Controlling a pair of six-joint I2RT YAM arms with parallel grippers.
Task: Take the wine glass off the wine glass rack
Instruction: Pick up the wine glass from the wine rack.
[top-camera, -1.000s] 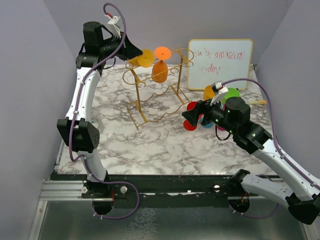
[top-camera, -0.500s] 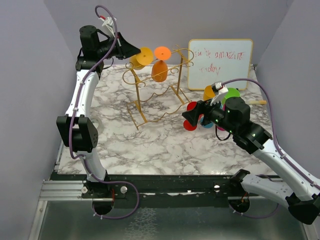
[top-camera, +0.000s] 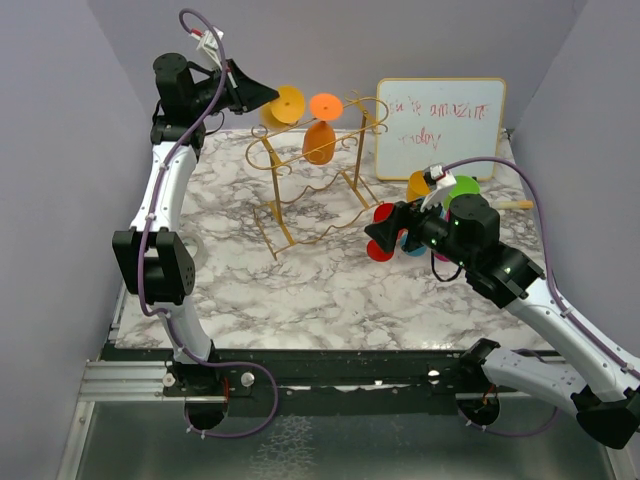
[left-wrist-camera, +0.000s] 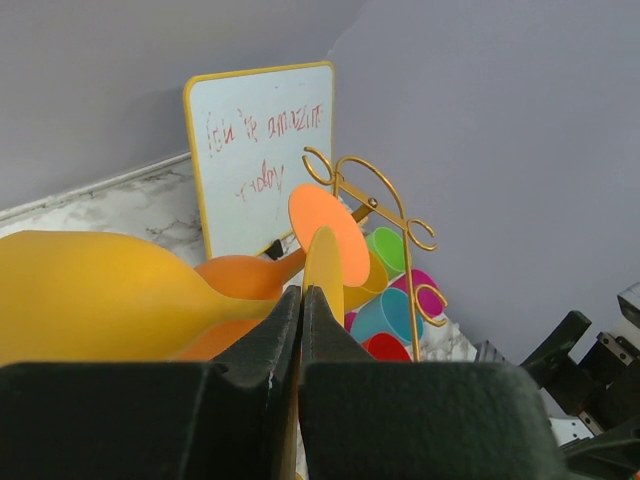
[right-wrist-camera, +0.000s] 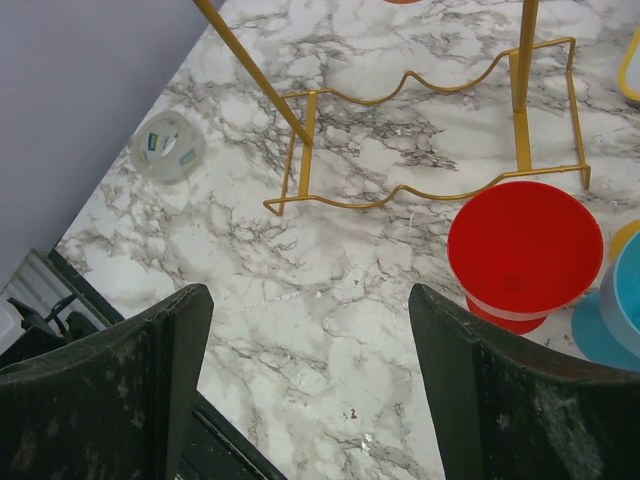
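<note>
Grey-violet walls close round a marble-patterned worktop (top-camera: 330, 280), at the back of which a whiteboard (top-camera: 440, 125) with red handwriting is propped. Near the middle stands the wine glass rack (right-wrist-camera: 522, 100), a thin gold wire frame with wavy rails and scroll ends. An orange wine glass (top-camera: 320, 143) is seen hanging bowl-down from its upper rails. The yellow wine glass (left-wrist-camera: 90, 295) is held up at the rack's top left end, lying roughly sideways, and its thin foot is pinched edge-on between the closed fingers of the left hand (left-wrist-camera: 303, 297). Whether its stem is fully clear of the rails cannot be told from these views. The right hand (right-wrist-camera: 310, 310) is spread wide and holds nothing. It hovers over the worktop on the right, just beside a red glass (right-wrist-camera: 525, 250) and a cluster of other coloured glasses. A roll of tape (right-wrist-camera: 167, 146) lies near the left edge. The yellow glass is judged to be light, stiff, smooth-surfaced plastic, so little breakage is expected, though slipping is likely. A pinch on the foot's rim alone is judged to leave the bowl free to swing. A grip on the foot close to the stem would be steadier, with the glass drawn out along the rails and not lifted through them.
</note>
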